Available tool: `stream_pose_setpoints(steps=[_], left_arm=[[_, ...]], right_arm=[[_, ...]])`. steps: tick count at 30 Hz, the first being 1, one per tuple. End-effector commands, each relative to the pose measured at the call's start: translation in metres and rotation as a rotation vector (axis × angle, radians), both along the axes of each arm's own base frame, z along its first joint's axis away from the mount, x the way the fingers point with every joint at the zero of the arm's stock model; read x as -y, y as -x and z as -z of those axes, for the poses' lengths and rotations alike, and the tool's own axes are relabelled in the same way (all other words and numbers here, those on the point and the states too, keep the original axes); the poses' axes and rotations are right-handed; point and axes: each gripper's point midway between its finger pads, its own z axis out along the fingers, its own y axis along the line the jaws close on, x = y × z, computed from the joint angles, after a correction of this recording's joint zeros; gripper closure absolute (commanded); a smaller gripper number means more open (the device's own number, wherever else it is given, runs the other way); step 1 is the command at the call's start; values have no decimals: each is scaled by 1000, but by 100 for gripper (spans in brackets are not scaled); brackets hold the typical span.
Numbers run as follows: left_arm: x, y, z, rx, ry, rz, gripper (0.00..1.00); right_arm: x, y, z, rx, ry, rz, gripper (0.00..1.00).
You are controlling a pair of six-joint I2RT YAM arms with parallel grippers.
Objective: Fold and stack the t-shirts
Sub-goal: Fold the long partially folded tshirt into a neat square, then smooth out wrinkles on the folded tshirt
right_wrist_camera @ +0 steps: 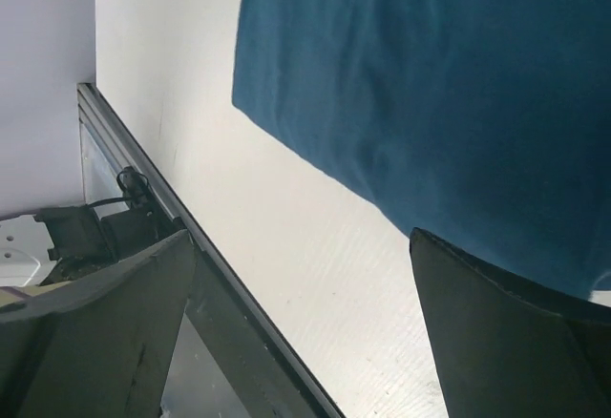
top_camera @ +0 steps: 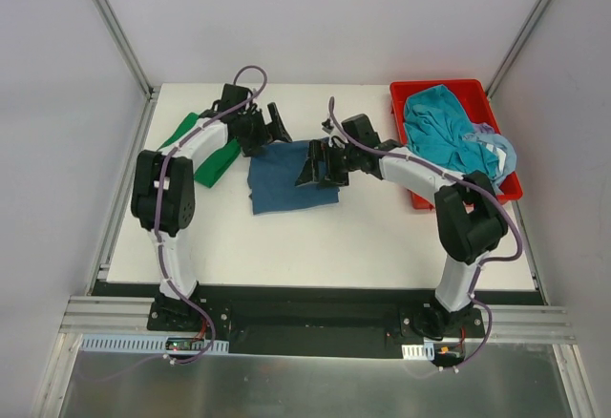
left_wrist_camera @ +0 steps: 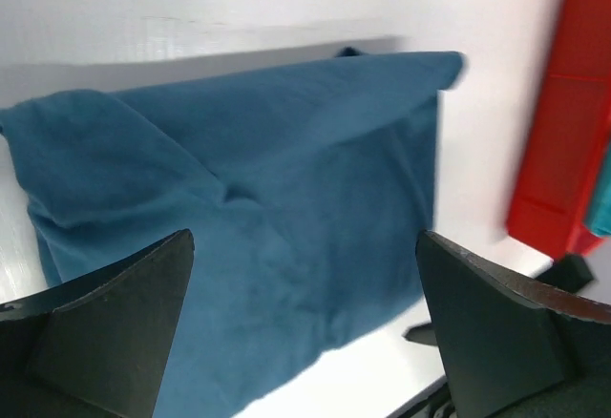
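A dark blue t-shirt (top_camera: 289,177) lies folded into a rectangle in the middle of the white table. My left gripper (top_camera: 278,125) hovers over its far left corner, open and holding nothing; in the left wrist view the blue t-shirt (left_wrist_camera: 267,208) fills the space beyond the spread left gripper (left_wrist_camera: 305,280). My right gripper (top_camera: 314,165) is open at the shirt's right edge. In the right wrist view the blue t-shirt (right_wrist_camera: 430,84) lies past the right gripper (right_wrist_camera: 301,294), over bare table. A green t-shirt (top_camera: 218,158) lies folded at the left, partly under the left arm.
A red tray (top_camera: 496,103) at the back right holds a crumpled teal t-shirt (top_camera: 434,124) and a pale blue one (top_camera: 494,147). The red tray (left_wrist_camera: 558,132) shows at the right of the left wrist view. A metal rail (right_wrist_camera: 181,232) borders the table.
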Motion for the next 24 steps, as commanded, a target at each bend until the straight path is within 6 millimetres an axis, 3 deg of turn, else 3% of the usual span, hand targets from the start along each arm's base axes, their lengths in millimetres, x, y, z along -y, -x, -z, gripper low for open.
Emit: stream_pose_setpoints(steps=[1,4,7,10,13,18,20,24], left_arm=[[-8,-30,26,-1,-74,-31,1],[-8,-50,42,-26,-101,-52,1],[-13,-56,61,-60,-134,-80,1],[-16,-46,79,-129,-157,-83,1],[-11,-31,81,-173,-123,-49,1],[-6,7,49,-128,-141,6,1],[6,35,35,-105,-143,63,1],[4,69,2,17,-248,64,1]], right_arm=[[8,-26,15,21,12,66,4],[11,-29,46,-30,55,76,4],[13,-23,71,-92,74,69,4],[17,-14,85,-119,87,66,4],[21,-9,88,-128,91,70,4],[27,9,69,-74,89,63,4],[28,26,61,-55,92,50,4],[29,61,40,14,91,9,4]])
